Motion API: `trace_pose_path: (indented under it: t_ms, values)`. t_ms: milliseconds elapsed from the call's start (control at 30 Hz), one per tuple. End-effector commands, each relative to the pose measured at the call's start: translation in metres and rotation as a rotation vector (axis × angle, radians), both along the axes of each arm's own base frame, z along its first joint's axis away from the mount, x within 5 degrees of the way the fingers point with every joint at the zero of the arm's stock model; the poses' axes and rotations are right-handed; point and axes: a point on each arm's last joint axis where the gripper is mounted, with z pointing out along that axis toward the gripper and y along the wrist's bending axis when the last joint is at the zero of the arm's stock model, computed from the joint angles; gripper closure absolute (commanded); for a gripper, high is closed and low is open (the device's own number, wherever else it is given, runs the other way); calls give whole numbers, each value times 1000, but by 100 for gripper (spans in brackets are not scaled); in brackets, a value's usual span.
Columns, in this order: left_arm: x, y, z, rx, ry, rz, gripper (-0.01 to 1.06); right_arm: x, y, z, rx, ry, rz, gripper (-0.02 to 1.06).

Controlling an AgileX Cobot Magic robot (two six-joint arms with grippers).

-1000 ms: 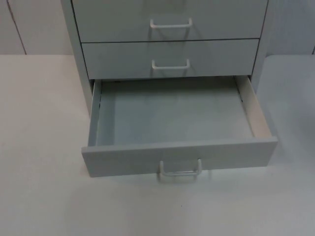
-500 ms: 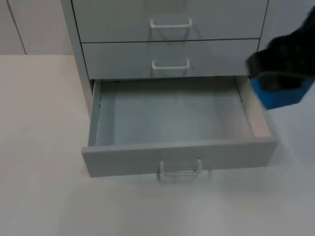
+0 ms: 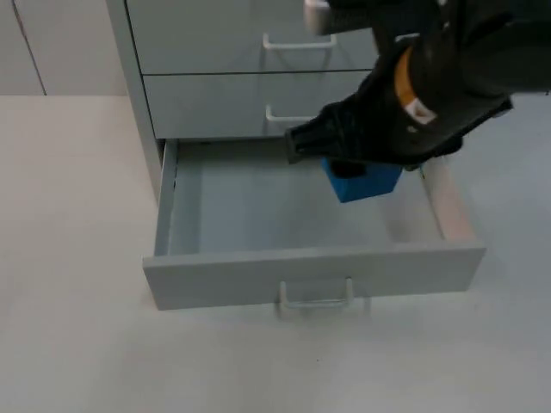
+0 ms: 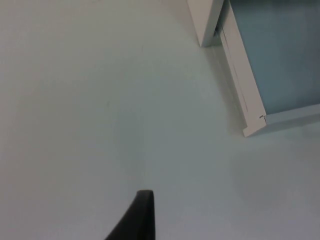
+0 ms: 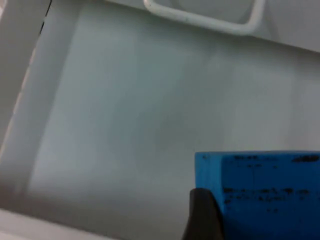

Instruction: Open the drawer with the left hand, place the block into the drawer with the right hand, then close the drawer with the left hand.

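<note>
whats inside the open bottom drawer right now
Nothing rests on the visible floor of the open drawer. The right tool holds the blue block above it; the arm covers the back right corner.

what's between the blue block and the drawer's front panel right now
Nothing: in the top view, only bare drawer floor lies between the blue block, held by the right gripper, and the front panel.

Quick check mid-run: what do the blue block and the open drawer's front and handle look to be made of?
Blue block, held by the right tool: matte, sharp-edged, probably foam or painted wood. Drawer: flat grey panels with a pale raw-looking side edge, likely laminated board. Handle: thin white loop, plastic or coated wire. Left tool waits beside the cabinet.
</note>
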Motion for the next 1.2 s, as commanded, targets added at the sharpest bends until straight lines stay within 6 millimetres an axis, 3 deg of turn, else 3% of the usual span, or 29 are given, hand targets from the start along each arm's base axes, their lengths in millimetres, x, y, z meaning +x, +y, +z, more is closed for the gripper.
trace_pose_path:
  t_ms: [0, 267, 600, 767, 900, 933, 1000, 1067, 1167]
  values:
    - [-2, 1, 0, -2, -3, 7, 0, 14, 1, -7, 10, -4, -19, 105]
    - [-2, 1, 0, -2, -3, 7, 0, 49, 8, -48, 96, 33, -17, 105]
    - [-2, 1, 0, -2, -3, 7, 0, 64, 17, -83, 46, 58, -12, 102]
    - [-2, 1, 0, 0, -3, 7, 0, 64, 16, -94, 30, 78, -27, 81]
    - [-2, 1, 0, 0, -3, 7, 0, 64, 17, -93, 34, 76, -24, 50]
    - [-2, 1, 0, 0, -3, 7, 0, 64, 17, -93, 34, 76, -24, 50]
    - [-2, 1, 0, 0, -3, 7, 0, 64, 17, -88, 41, 69, -24, 35]
    - [-2, 1, 0, 0, -3, 7, 0, 64, 17, -77, 57, 52, -24, 29]
    - [-2, 1, 0, 0, -3, 7, 0, 63, 16, -63, 75, 33, -33, 28]
